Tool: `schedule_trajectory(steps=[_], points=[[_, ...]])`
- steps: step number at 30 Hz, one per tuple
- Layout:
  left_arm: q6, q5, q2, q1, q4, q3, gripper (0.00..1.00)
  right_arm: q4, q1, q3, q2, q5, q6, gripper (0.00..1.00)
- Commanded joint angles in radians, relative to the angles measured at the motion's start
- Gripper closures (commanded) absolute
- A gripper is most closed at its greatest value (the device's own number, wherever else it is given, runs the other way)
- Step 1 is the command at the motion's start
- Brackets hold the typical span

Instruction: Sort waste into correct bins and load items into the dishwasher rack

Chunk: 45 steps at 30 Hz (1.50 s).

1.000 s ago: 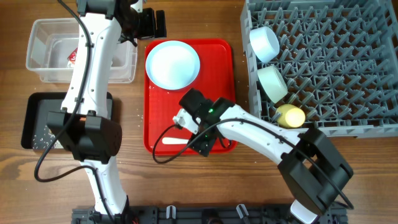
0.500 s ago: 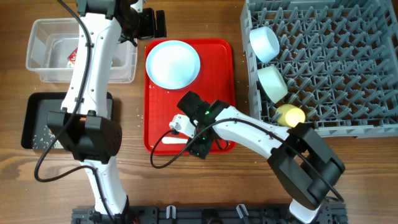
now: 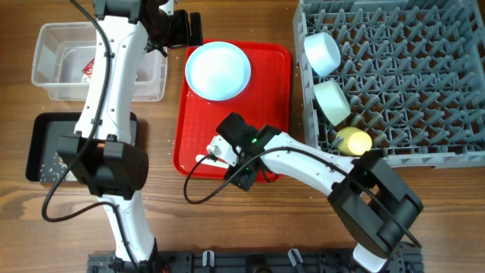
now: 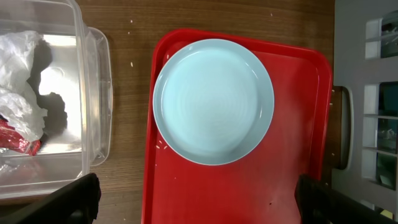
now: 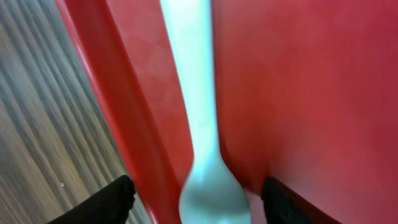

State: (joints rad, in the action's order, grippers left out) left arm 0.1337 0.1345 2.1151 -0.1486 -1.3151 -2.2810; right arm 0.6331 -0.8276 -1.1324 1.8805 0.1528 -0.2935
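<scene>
While the white plastic spoon lies flat on the red serving tray, close along the tray's raised rim at about 7 o'clock, the right gripper hangs low over it. Its 2 fingers are spread to either side of the spoon's bowl end, with nothing pinched between them. The left gripper is also spread wide and empty, above the pale blue plate, which sits at 12 o'clock on the same tray.

I judge the spoon to be light, stiff and thin. It lies flat on slick plastic, so it offers little height to catch and could skid or flip when squeezed. The narrow neck just above its bowl looks like the best hold, pinched across its width. The rim next to it crowds the outer finger.

By count:
- 1 spoon and 1 plate are on the red tray.
- 2 bowls, a pale blue bowl and a pale green bowl, stand in the grey dishwasher rack at 3 o'clock.
- 1 yellow cup is beside the bowls.
- 2 bins are at the table's 9 to 10 o'clock side, a clear tub and a black tray.
- 1 red-and-white wrapper and 1 white tissue are in the tub.
</scene>
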Motion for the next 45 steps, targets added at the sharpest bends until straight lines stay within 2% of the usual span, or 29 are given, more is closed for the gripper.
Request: schedule_trajectory(steps=[1, 4, 7, 12, 18, 28, 35, 38, 43, 45], points=[[0.006, -0.006, 0.013, 0.0, 0.003, 0.005, 0.0, 0.015, 0.029, -0.016, -0.037, -0.051, 0.035, 0.23], [0.006, -0.006, 0.013, 0.0, 0.003, 0.005, 0.0, -0.009, 0.065, -0.017, -0.041, -0.05, 0.035, 0.19], [0.006, -0.006, 0.013, 0.0, 0.003, 0.005, 0.0, -0.045, 0.095, -0.017, -0.041, -0.039, 0.034, 0.19], [0.006, -0.006, 0.013, 0.0, 0.003, 0.005, 0.0, -0.029, 0.101, -0.061, -0.059, 0.09, 0.034, 0.2], [0.006, -0.006, 0.013, 0.0, 0.003, 0.005, 0.0, -0.045, 0.102, -0.072, -0.116, 0.018, 0.023, 0.17], [0.006, -0.006, 0.013, 0.0, 0.003, 0.005, 0.0, -0.095, 0.101, -0.07, 0.061, -0.047, -0.002, 0.17], [0.006, -0.006, 0.013, 0.0, 0.003, 0.005, 0.0, -0.106, 0.101, -0.055, 0.076, -0.044, -0.002, 0.18], [0.006, -0.006, 0.013, 0.0, 0.003, 0.005, 0.0, -0.116, 0.101, -0.04, 0.127, -0.089, 0.016, 0.22], [0.006, -0.006, 0.013, 0.0, 0.003, 0.005, 0.0, -0.094, 0.102, -0.04, 0.177, -0.137, 0.08, 0.49], [0.006, -0.006, 0.013, 0.0, 0.003, 0.005, 0.0, -0.082, 0.103, -0.04, 0.177, -0.138, 0.096, 0.53]])
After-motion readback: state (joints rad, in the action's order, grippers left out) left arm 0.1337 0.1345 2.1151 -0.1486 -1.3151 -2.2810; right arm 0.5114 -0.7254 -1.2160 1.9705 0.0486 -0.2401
